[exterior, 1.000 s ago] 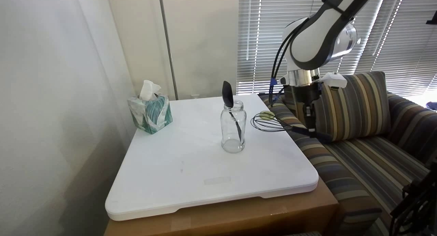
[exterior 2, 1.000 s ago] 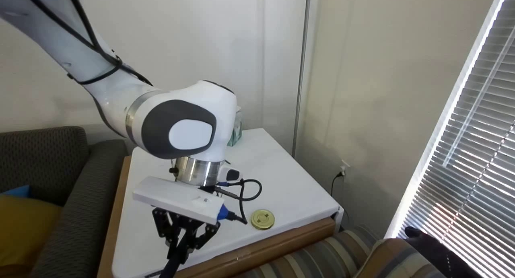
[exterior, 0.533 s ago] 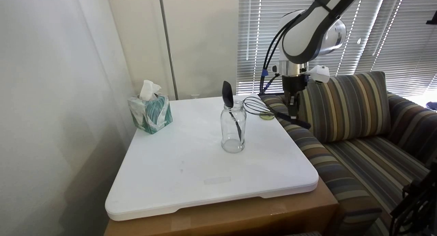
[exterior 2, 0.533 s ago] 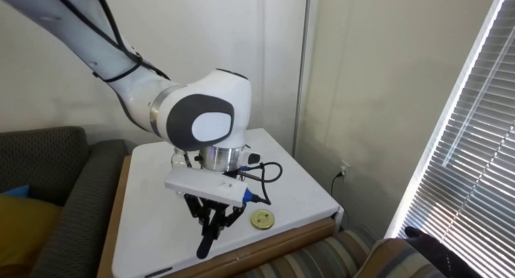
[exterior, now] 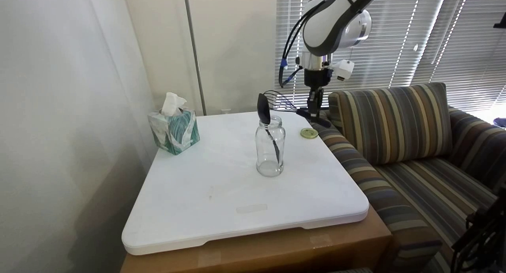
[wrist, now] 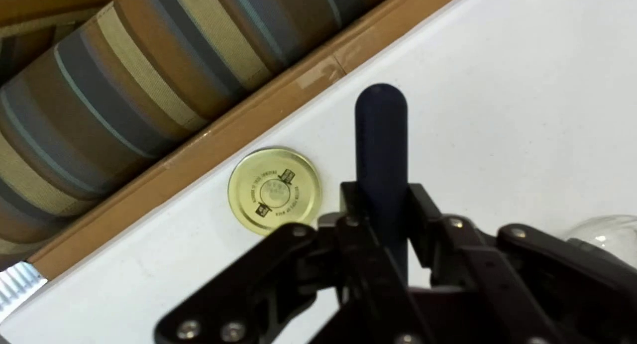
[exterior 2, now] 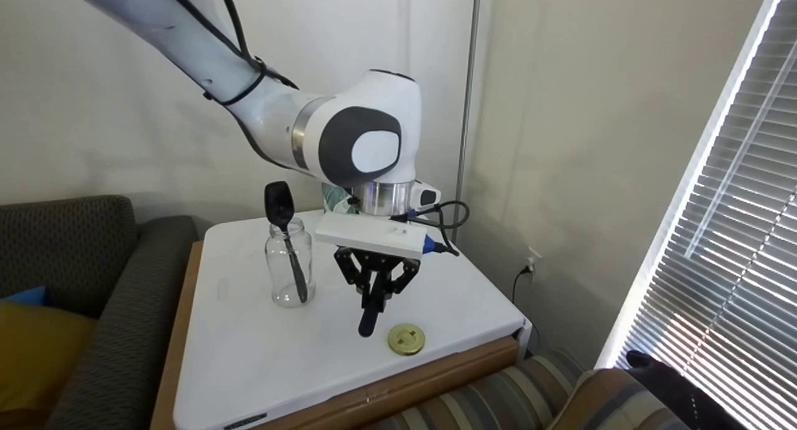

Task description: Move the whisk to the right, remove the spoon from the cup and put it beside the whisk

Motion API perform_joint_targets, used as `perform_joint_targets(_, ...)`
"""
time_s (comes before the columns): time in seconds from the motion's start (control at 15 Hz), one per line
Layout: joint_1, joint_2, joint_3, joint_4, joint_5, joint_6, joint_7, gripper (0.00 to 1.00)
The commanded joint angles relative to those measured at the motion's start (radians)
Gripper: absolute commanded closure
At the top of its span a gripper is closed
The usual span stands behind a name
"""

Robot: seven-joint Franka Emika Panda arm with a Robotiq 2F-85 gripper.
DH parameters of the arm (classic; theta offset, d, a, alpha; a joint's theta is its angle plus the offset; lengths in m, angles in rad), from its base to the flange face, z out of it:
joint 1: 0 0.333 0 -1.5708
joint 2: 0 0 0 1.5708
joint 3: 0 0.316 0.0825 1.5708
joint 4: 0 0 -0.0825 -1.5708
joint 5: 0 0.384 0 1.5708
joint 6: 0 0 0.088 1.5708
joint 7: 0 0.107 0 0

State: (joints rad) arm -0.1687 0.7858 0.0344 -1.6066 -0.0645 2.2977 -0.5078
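White and smooth, the tabletop [exterior: 178, 209] comes nearest in an exterior view, its front edge resting over brown cardboard [exterior: 257, 251]. Past that, slightly right of the middle, the clear glass cup [exterior: 265, 152] stands upright; the black spoon [exterior: 263, 109] leans in it, handle inside the glass, bowl above the rim. So the second half of the task looks undone: the spoon has yet to be drawn out and laid beside the whisk [exterior: 302, 113]. Farther on, over the right part of the tabletop, the jaws of the gripper [wrist: 382, 199] are clamped around the dark handle of the whisk, which slants with its wire head to the left and the handle's end lower, to the right. It appears held off the surface, so I judge the first step begun but unfinished: the whisk is picked up, while setting it down on the right and letting go remain. Its head shows partly behind the spoon's bowl, probably just in the line of sight, since gripper and cup stand apart. Beyond lies a gold lid [exterior: 309, 133], flat near the right edge, with a teal tissue box [exterior: 174, 132] well off to the left and window blinds [exterior: 383, 51] farthest back.
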Motion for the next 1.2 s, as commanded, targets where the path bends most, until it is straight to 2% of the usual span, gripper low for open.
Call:
perform_joint_targets(0.0, -0.028, 0.128, 0.035, 0.171, 0.049, -0.108, 0.000, 0.94)
perform_joint_targets(0.2, -0.036, 0.211, 0.060, 0.259, 0.105, -0.160, 0.005, 0.94)
perform_joint_targets(0.6, -0.011, 0.331, 0.040, 0.401, 0.099, -0.195, 0.078, 0.94)
perform_joint_targets(1.13, -0.016, 0.347, 0.036, 0.399, 0.110, -0.174, 0.160, 0.94)
